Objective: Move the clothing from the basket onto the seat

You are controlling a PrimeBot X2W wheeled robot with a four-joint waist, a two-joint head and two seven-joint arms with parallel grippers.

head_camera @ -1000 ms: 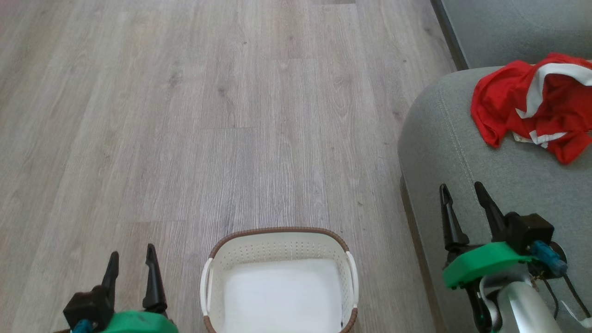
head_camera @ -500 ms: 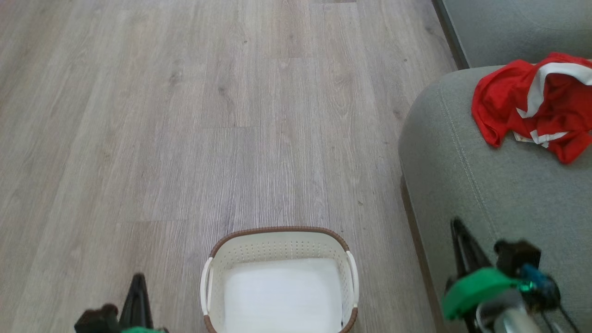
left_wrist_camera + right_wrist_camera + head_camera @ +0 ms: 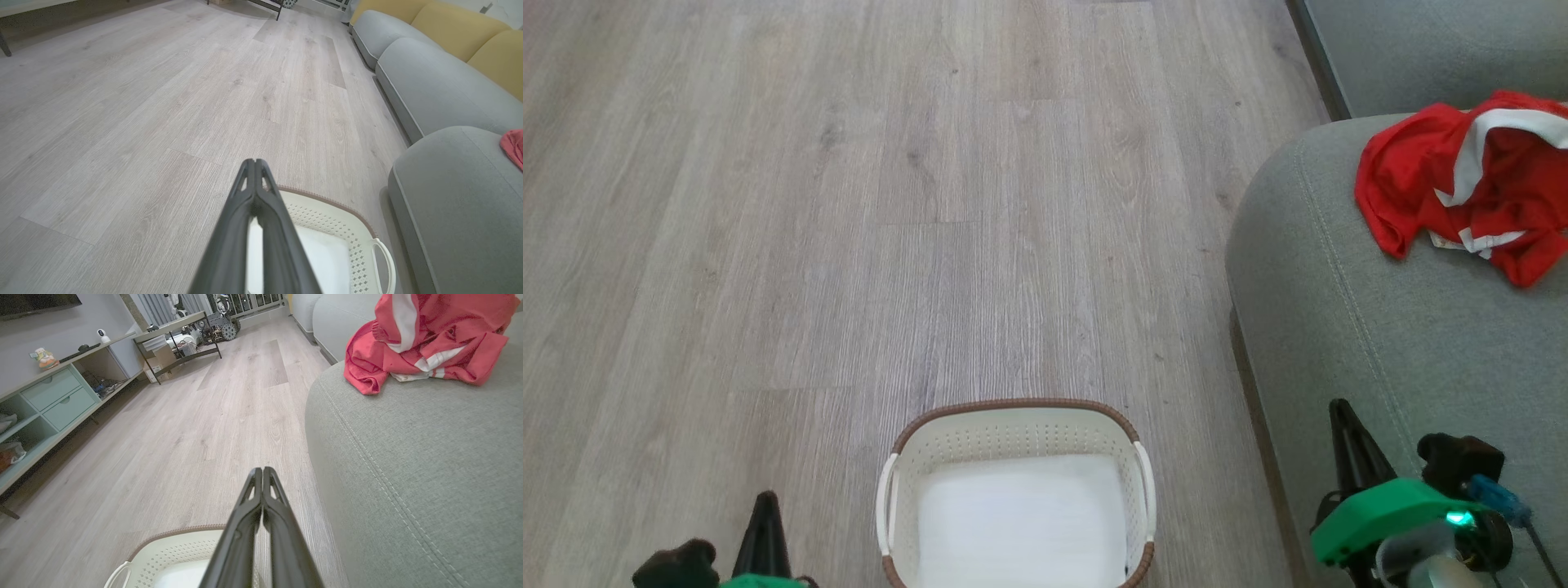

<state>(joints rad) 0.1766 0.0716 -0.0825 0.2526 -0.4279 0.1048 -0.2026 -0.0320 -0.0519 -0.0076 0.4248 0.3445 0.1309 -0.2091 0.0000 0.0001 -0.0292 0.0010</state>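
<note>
Clothing (image 3: 1462, 188) (a crumpled red heap) lies on the seat (image 3: 1380, 327); flanking the basket (image 3: 1013, 403), left pincer (image 3: 255, 160) and right pincer (image 3: 262, 468) are clenched empty

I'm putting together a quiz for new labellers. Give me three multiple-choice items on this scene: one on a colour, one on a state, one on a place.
1. What colour is the rim of the basket? A) brown B) red C) black
2. How do the fingers of the left gripper and the right gripper stand? A) closed on nothing B) wide open C) closed on fabric
3. Where does the clothing lie? A) in the basket B) on the seat C) between the fingers

Answers:
1. A: the braided rim is brown.
2. A: each wrist view shows them pressed together with nothing between.
3. B: the red heap rests on the grey cushion.
</note>
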